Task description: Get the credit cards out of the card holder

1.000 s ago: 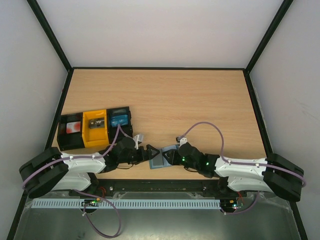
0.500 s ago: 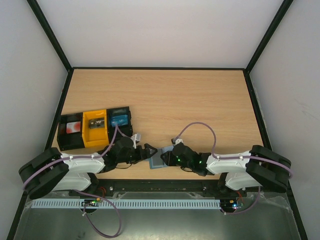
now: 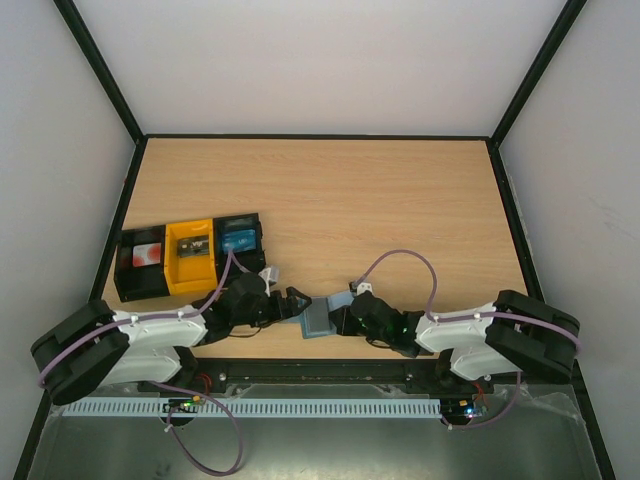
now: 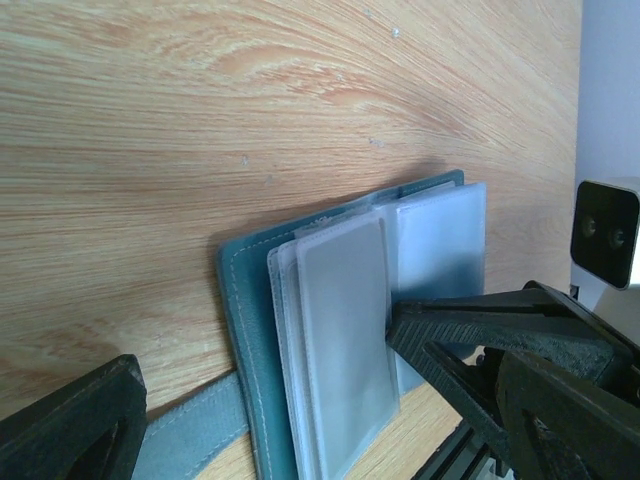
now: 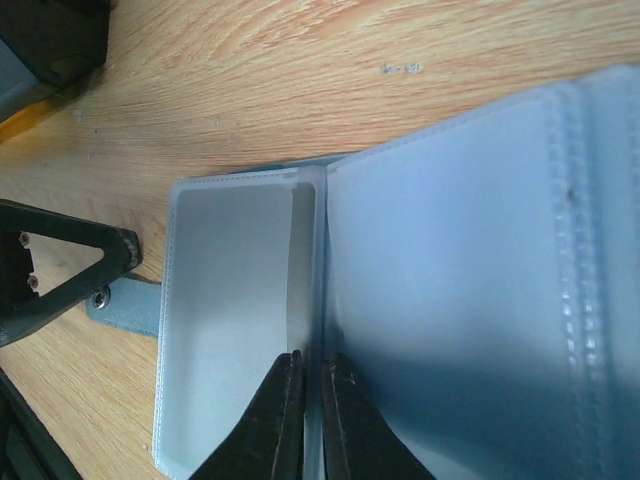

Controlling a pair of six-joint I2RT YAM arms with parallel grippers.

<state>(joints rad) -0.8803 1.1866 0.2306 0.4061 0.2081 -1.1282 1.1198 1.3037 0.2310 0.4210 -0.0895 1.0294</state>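
Both arms are folded down low along the near edge, elbows pushed out to the sides, forearms angled inward so the wrists almost meet in the middle. The left arm point(image 3: 150, 335) comes in from the left with the left gripper point(image 3: 295, 305) spread wide. From its own wrist cam you catch one finger point(image 4: 70, 420) down in each bottom corner, that's how far apart they are. The right arm point(image 3: 480, 335) mirrors it from the other side. The right gripper point(image 3: 338, 318) points back toward the left one, tips close together, and its fingers point(image 5: 285, 420) are squeezed together with just a sliver between them.
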